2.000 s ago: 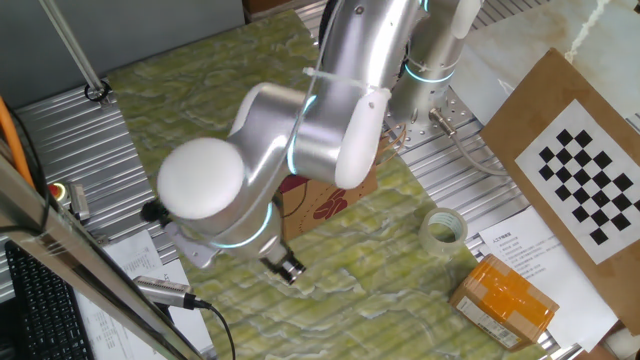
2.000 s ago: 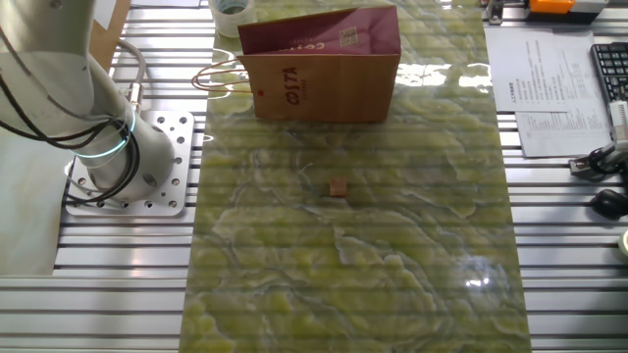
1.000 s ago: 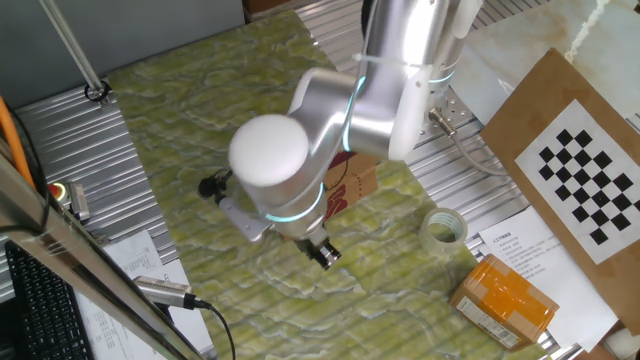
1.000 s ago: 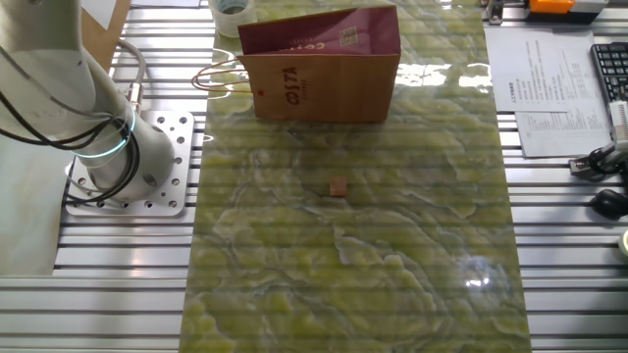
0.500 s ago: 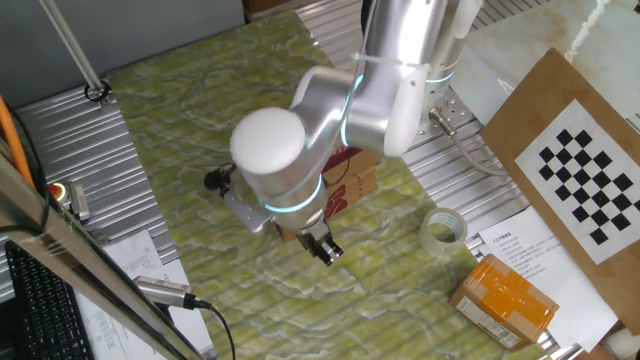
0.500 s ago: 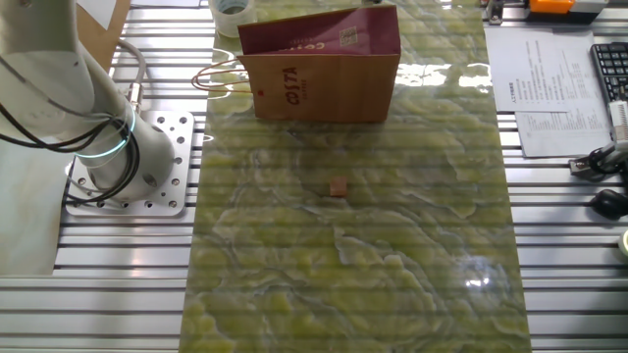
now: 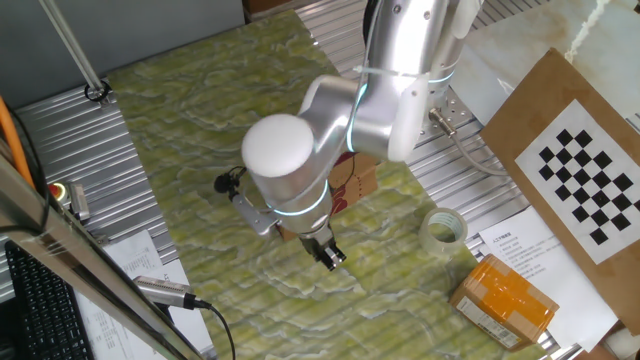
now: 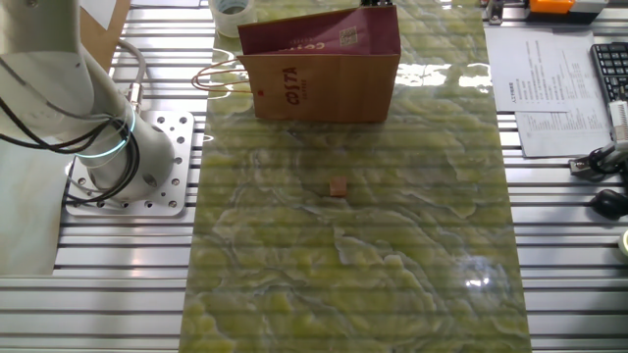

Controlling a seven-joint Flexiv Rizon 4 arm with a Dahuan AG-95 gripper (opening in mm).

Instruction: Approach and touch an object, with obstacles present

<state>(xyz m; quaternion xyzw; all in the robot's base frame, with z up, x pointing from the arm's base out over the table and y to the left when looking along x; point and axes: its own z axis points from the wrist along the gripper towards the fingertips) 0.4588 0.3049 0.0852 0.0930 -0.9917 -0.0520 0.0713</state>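
Observation:
A small brown cube (image 8: 338, 187) lies on the green marbled mat (image 8: 412, 255) in the other fixed view; in the one fixed view the arm hides it. A brown paper bag (image 8: 319, 69) stands upright at the mat's far end, and part of it shows under the arm (image 7: 350, 185). My gripper (image 7: 328, 255) hangs low over the mat beside the bag, on the side away from the cube. Its dark tip shows, and its jaws are closed. In the other fixed view only the arm's base (image 8: 108, 147) shows.
A tape roll (image 7: 442, 228), an orange box (image 7: 505, 298) and a checkerboard sheet (image 7: 590, 185) lie to the right of the mat. Papers (image 8: 545, 93) and a keyboard (image 8: 610, 69) sit beside the mat. Cables and a probe (image 7: 165, 292) lie at the left.
The arm has moved a little over the mat, and the gripper tip has come lower, still beside the bag. The cube and the bag have not moved.

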